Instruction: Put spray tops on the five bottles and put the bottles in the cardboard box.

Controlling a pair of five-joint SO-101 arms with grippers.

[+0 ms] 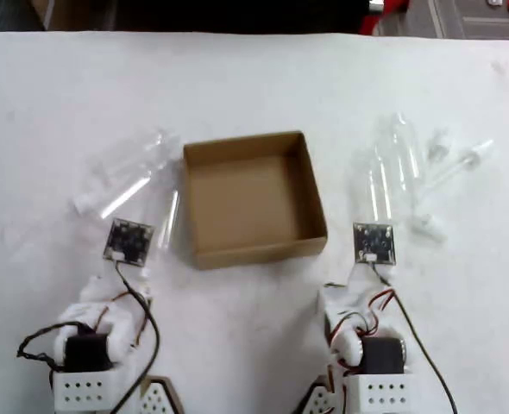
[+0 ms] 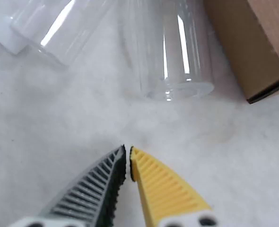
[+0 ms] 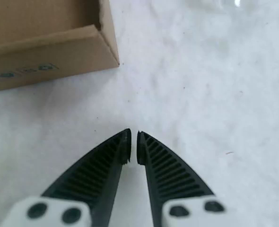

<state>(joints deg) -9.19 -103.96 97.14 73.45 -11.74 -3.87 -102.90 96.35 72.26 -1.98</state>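
In the middle of the white table [image 1: 254, 78]: the cardboard box [image 1: 256, 252], open upward, with its brown floor in view.

Left of the box, on their sides: clear bottles. A slanted bottle [image 1: 138, 168], a little apart from the box's left wall, with a white piece at the end farther from the box; too blurred to tell whether a spray top. A near bottle [image 1: 170, 220], just beside the box's left wall and almost parallel to it; touching or not, cannot tell.

Right of the box: the right bottles [image 1: 391, 168], clear, on their sides and close together, exact number hard to tell. Farther right of the box, beyond these bottles: a loose spray top [image 1: 466, 159], white, flat on the table. Nearer to the box's front-right corner: a second white piece [image 1: 427, 226], also on the table.

Left gripper [image 2: 128, 156]: one grey finger and one yellow finger, pressed together at the tips, pinching nothing. Hangs over bare table, near the box's front-left corner. Just ahead of it: the round end of the near bottle, and beside that the box's corner.

Right gripper [image 3: 134, 144]: two black fingers, brought together with only a thin slit between the tips, pinching nothing. Hangs over bare table, near the box's front-right corner.

In the high view, on the front side of the box: the left arm [image 1: 91, 362] opposite the box's left wall, the right arm [image 1: 371, 362] opposite its right wall, each well apart from the box.
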